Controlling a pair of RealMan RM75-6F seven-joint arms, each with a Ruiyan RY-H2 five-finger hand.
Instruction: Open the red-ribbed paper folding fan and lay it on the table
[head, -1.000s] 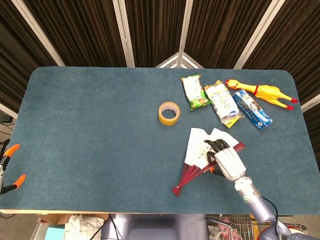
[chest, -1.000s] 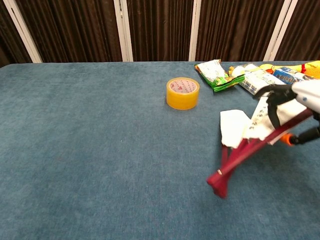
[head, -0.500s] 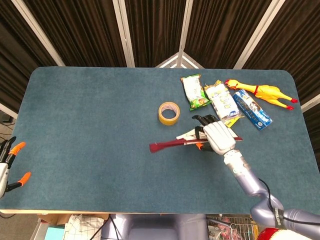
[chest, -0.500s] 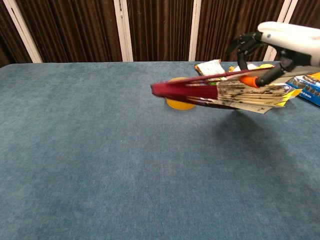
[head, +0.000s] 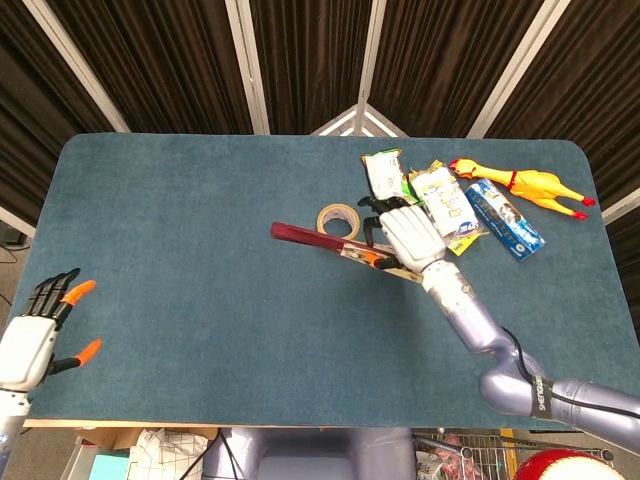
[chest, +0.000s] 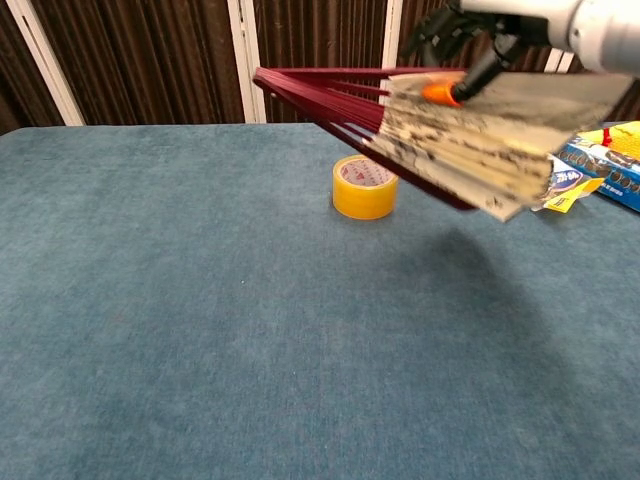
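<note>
The folding fan (chest: 450, 130) hangs in the air over the right half of the table, partly spread, its red ribs meeting at a pivot end (head: 285, 231) that points left. In the head view the fan (head: 330, 243) appears edge-on as a thin red bar above the tape roll. My right hand (head: 405, 235) grips the paper end from above; the same right hand (chest: 480, 30) shows at the top of the chest view. Over the table's front left corner, my left hand (head: 40, 335) hovers with its fingers apart and holds nothing.
A yellow tape roll (chest: 365, 186) sits on the blue table (head: 180, 260) under the fan. Several snack packets (head: 440, 200) and a rubber chicken (head: 525, 185) lie at the back right. Dark curtains stand behind the table.
My right hand has lifted the fan off the table, swung it up and towards the back, and its pivot end now points left. The left hand has moved further into the head view.
</note>
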